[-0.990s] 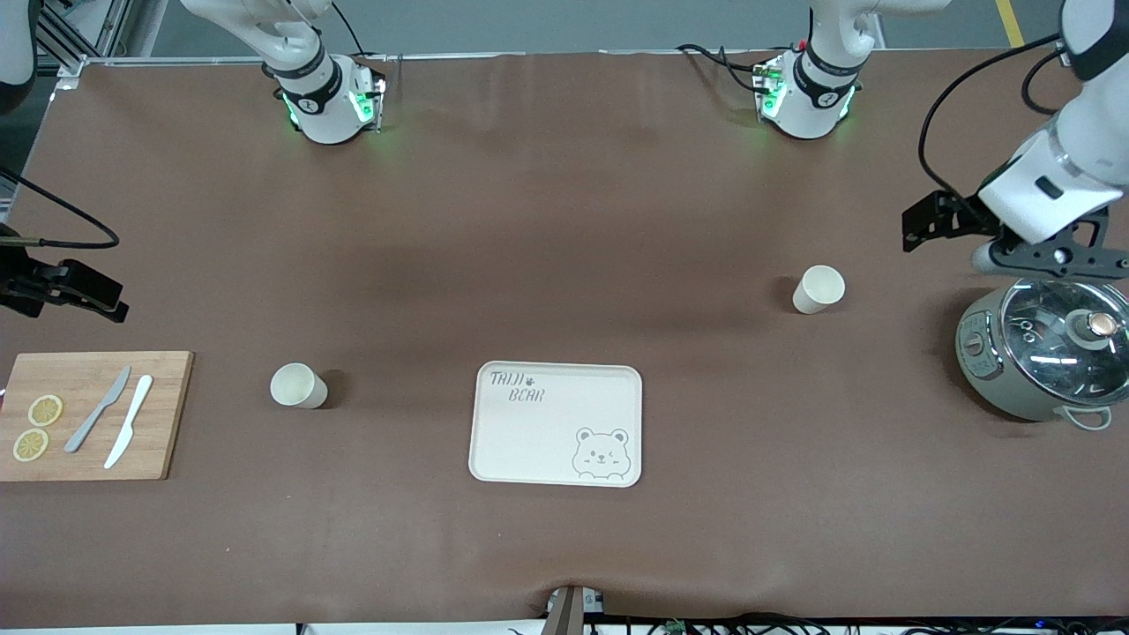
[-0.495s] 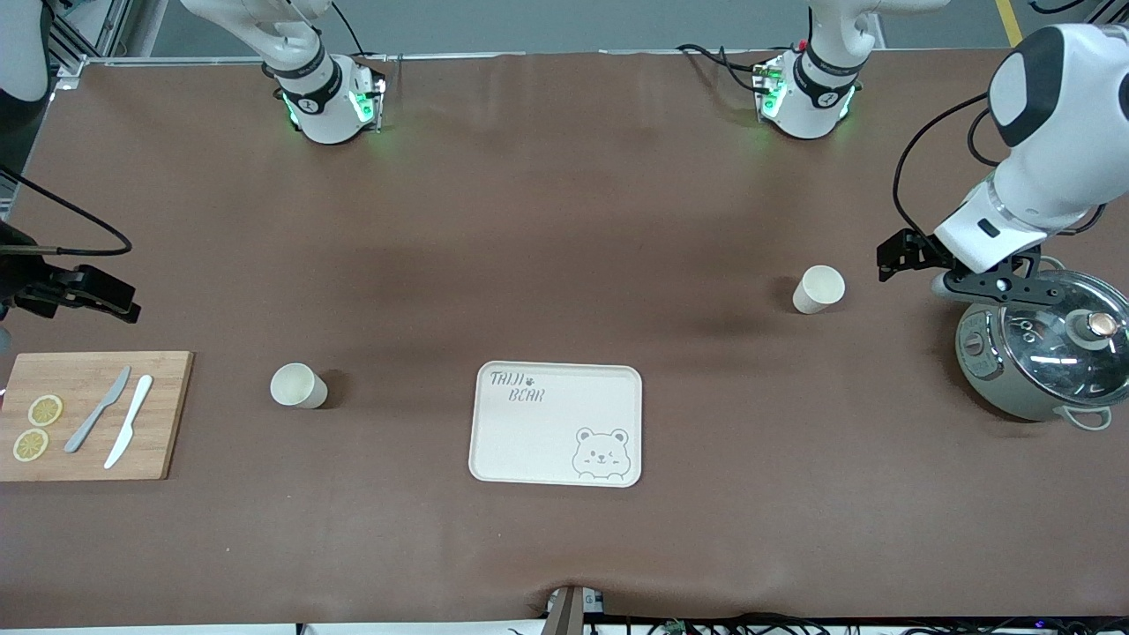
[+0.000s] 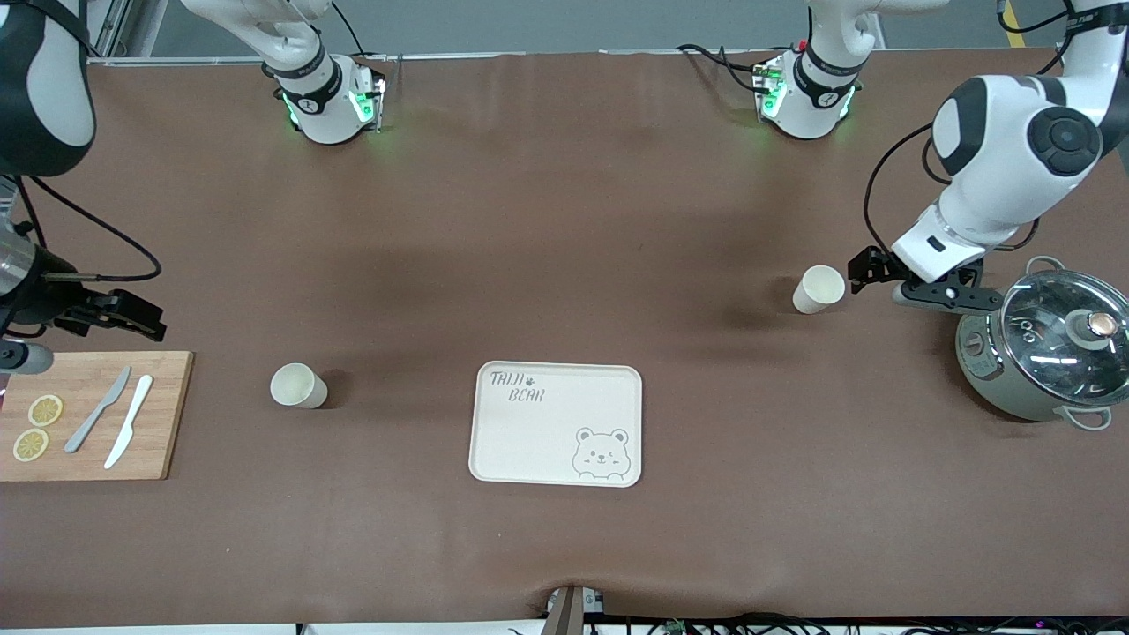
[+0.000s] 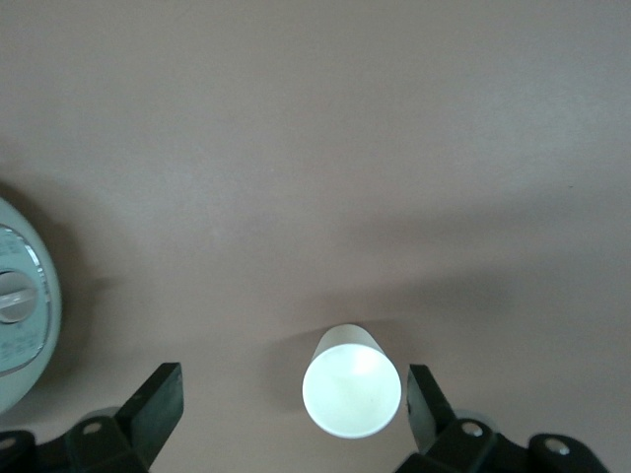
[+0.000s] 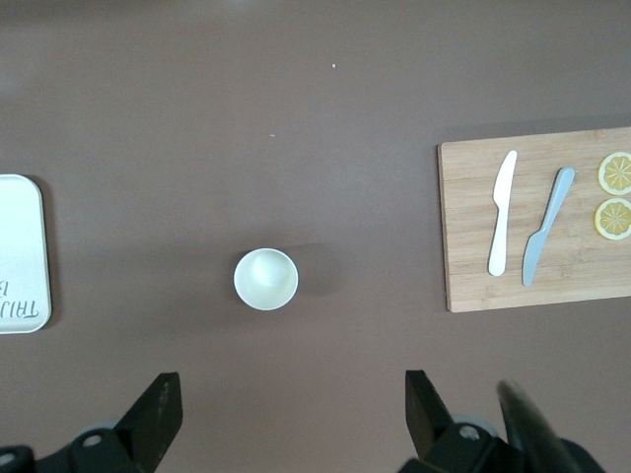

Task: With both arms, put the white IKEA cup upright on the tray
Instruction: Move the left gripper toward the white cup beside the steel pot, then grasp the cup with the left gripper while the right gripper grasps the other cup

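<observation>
Two white cups stand upright on the brown table. One cup (image 3: 818,288) (image 4: 352,391) is toward the left arm's end. My left gripper (image 3: 871,266) (image 4: 293,412) hangs open well above it, and in the left wrist view the cup sits between the fingers, close to one finger (image 4: 426,404). The other cup (image 3: 299,385) (image 5: 266,279) stands toward the right arm's end. My right gripper (image 3: 132,316) (image 5: 293,419) is open and holds nothing, over the table by the cutting board. The cream tray (image 3: 538,441) (image 5: 18,212) with the bear drawing lies between the two cups, nearer the front camera, with nothing on it.
A grey pot with a glass lid (image 3: 1050,353) (image 4: 18,305) stands at the left arm's end, close to the left gripper. A wooden cutting board (image 3: 159,414) (image 5: 473,227) with two knives and two lemon slices lies at the right arm's end.
The left arm has come nearly straight down and is still well above the cup beside the pot. The right arm has come down a little, near the cutting board. Cups and tray stayed put.
</observation>
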Tool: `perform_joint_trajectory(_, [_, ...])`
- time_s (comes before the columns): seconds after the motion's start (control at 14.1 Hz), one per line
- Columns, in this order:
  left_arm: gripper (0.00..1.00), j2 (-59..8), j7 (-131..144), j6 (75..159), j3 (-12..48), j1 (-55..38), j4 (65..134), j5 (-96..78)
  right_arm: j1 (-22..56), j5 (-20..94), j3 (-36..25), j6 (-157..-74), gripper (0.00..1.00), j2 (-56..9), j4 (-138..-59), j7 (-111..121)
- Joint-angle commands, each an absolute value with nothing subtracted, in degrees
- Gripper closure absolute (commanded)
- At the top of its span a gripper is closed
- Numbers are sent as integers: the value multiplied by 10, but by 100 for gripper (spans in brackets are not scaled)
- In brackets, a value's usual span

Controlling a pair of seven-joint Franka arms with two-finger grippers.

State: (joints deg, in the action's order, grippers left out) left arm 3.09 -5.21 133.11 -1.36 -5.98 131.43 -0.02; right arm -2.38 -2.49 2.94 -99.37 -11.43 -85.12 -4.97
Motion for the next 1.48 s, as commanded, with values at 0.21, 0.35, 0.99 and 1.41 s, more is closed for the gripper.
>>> perform_joint_trajectory(0.21, [0,43,-65,1450,-11,-55,1424,-6,-55,-17,31,-1033,0,-69,-947,-32])
perform_joint_trajectory(0.35, [0,40,-72,1499,-11,-54,1456,-6,-70,-17,30,-1054,0,-76,-970,-21])
perform_joint_trajectory(0.99, [0,-59,-88,1696,-11,-38,1513,-6,-63,-12,33,-1255,0,-127,-1057,-27])
perform_joint_trajectory(1.41, [0,-95,-91,1758,-10,-30,1528,-5,-54,-10,34,-1326,0,-178,-1057,-27])
